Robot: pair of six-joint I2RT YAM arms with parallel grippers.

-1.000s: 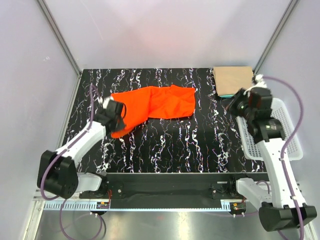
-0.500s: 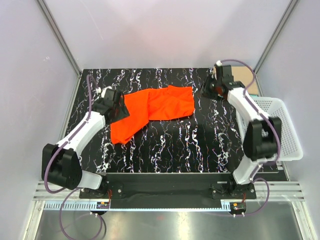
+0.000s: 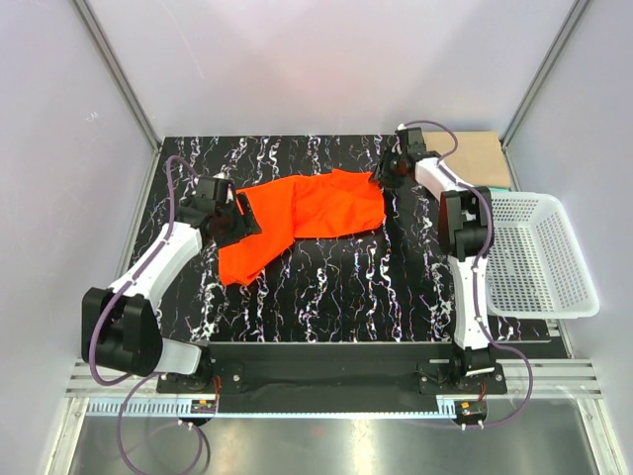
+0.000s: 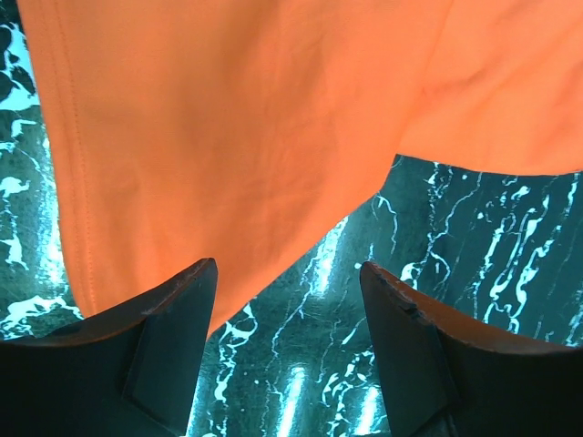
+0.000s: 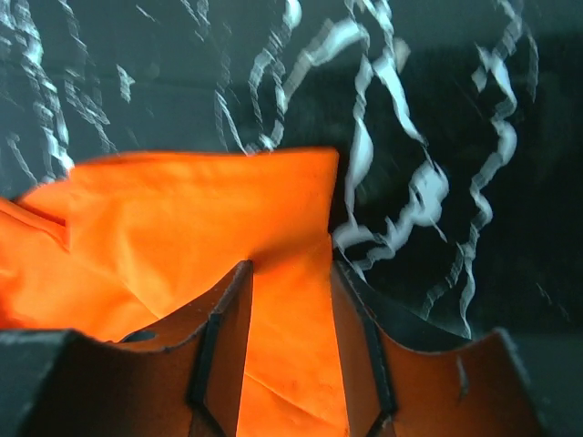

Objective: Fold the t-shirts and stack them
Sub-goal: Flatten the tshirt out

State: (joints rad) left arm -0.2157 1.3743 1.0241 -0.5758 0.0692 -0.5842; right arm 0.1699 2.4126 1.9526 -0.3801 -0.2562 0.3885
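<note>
A bright orange-red t-shirt lies spread and crumpled on the black marbled table. My left gripper hovers at its left end. In the left wrist view this gripper is open, with bare table between the fingers and the shirt's hem beside the left finger. My right gripper is at the shirt's far right corner. In the right wrist view it stands open astride that corner of cloth, the left finger denting the fabric. A flat tan sheet lies at the back right.
A white mesh basket stands at the table's right edge, beside the right arm. Grey walls with metal posts close in the back and sides. The arm bases sit along the near edge.
The right arm has swung left from the basket and tan sheet to the orange shirt's far right corner. Both grippers have opened. The left gripper let go of the shirt's left end.
</note>
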